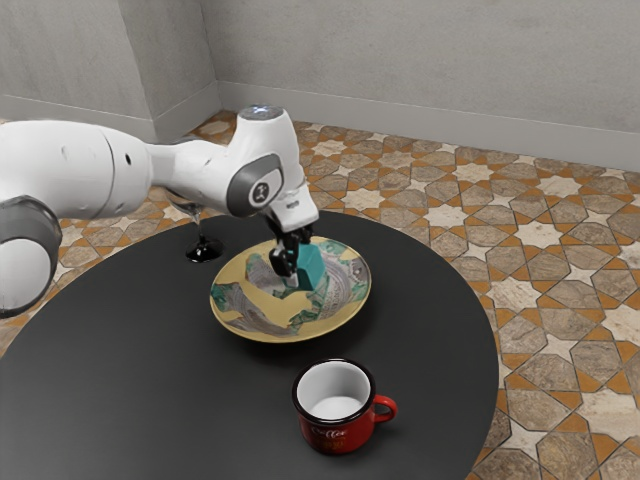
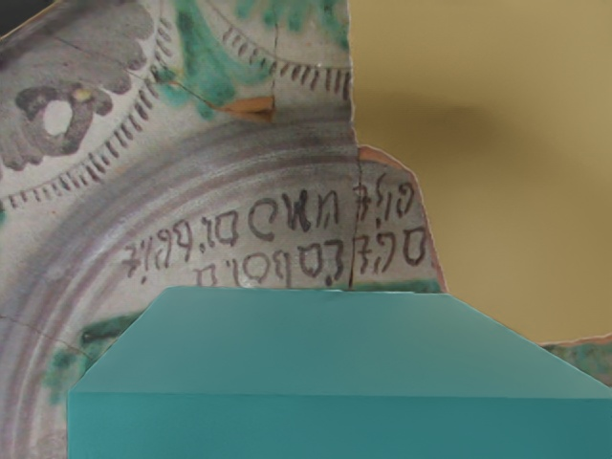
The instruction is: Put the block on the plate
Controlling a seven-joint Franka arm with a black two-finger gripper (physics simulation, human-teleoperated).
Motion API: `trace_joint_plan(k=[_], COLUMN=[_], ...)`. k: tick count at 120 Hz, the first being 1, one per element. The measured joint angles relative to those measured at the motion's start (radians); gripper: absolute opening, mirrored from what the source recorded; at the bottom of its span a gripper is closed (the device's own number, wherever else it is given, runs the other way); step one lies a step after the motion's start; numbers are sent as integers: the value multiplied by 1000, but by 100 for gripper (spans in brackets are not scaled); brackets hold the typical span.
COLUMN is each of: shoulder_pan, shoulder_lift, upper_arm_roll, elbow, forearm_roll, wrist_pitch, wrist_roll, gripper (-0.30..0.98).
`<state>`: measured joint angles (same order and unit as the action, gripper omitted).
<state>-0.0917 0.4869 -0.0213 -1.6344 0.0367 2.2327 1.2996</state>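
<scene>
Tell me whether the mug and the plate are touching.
Apart: in the exterior view, a strip of black table shows between the mug and the plate.

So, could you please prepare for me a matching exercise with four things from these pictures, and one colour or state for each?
1. block
2. plate
3. mug
4. stemmed glass

A. red outside, white inside
B. patterned, partly yellow
C. standing on a dark foot
D. plain teal

Pairs: 1-D, 2-B, 3-A, 4-C
</scene>
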Motion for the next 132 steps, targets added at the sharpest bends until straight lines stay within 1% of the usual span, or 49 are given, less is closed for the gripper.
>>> trace_joint_plan(k=[26, 43, 58, 68, 82, 104, 132], shoulder_pan=[3, 5, 6, 9, 12, 11, 12], shoulder_lift=[72, 78, 66, 23, -85, -233, -394], upper_arm_roll=[5, 5, 6, 6, 14, 25, 32], elbow=[35, 34, 33, 30, 25, 31, 40], forearm_roll=[-19, -26, -29, -32, -35, -44, -59], wrist_pitch=[-5, -11, -19, -43, -129, -289, -448], wrist_roll=[-48, -76, -96, -107, -157, -347, -562], gripper=[31, 48, 57, 61, 64, 67, 68])
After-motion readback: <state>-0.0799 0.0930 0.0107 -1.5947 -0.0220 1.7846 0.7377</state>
